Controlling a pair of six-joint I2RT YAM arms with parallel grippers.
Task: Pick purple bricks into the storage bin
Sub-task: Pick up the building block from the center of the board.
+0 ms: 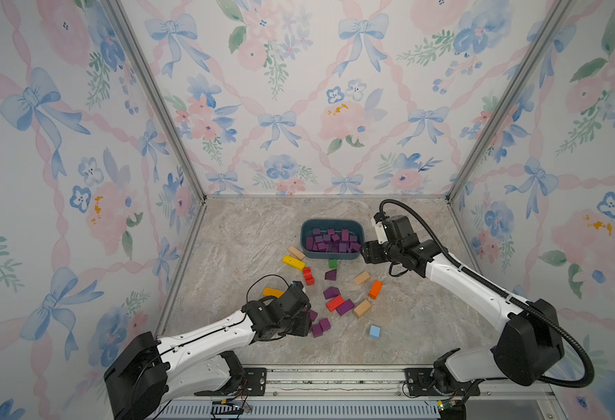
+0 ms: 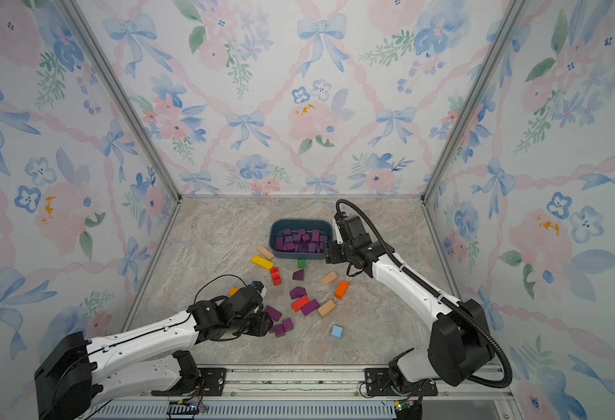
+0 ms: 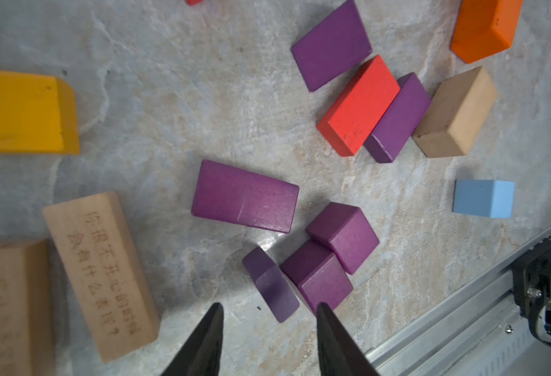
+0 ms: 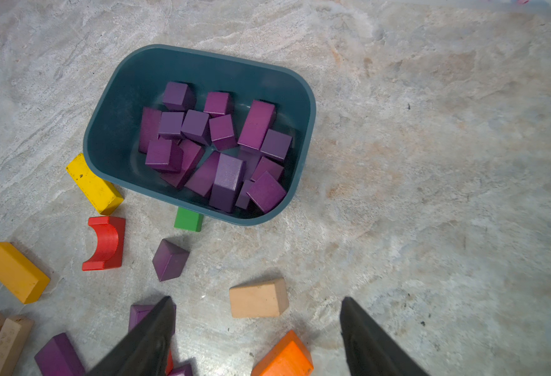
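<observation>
Your left arm [image 1: 204,336] stretched low at table's [image 1: 247,232] 7 o'clock. Left gripper [image 3: 270,309] jaws parted astride small purple brick [image 3: 275,286], not clamped. Right gripper [image 4: 257,299] spread, empty, at 3 o'clock of teal bin [image 1: 316,255]. Seven purple bricks [image 1: 330,292] loose. Roughly sixteen piled in bin, table's 12 o'clock: matte cubes, bars.
</observation>
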